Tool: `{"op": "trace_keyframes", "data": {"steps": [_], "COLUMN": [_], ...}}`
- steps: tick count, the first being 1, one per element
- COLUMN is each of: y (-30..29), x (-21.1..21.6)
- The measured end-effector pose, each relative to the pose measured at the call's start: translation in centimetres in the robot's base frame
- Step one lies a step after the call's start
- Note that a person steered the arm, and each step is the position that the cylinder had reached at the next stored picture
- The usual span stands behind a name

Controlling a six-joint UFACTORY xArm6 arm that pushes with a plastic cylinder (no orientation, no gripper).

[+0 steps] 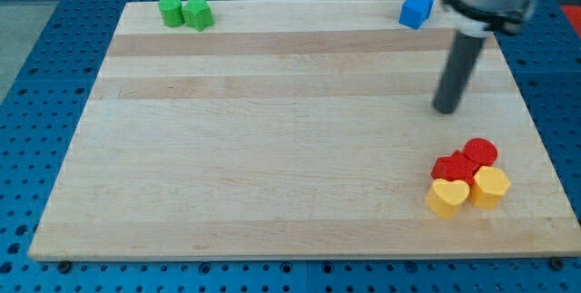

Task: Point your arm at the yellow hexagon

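Yellow hexagon (490,187) sits tight against the yellow heart (448,197) and red blocks (465,161); my tip (446,109), fingerless, could overshoot and scatter them.

Pale striped wooden board (272,148), two green blocks (170,10) (198,14), blue block (417,8), red blocks (480,152) (453,168), yellow hexagon (490,187), yellow heart (448,197)

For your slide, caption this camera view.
My tip hovers over bare board behind the yellow hexagon, clustered with red blocks and a yellow heart.
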State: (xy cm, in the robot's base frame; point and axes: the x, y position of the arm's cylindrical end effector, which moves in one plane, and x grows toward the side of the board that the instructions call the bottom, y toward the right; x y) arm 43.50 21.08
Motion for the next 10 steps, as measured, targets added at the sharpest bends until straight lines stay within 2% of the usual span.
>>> {"op": "trace_keyframes", "data": {"steps": [2,3,6,10], "y": [8.6,10.3,9.0,5.7], "x": [4.2,7.0,14.4,14.8]}}
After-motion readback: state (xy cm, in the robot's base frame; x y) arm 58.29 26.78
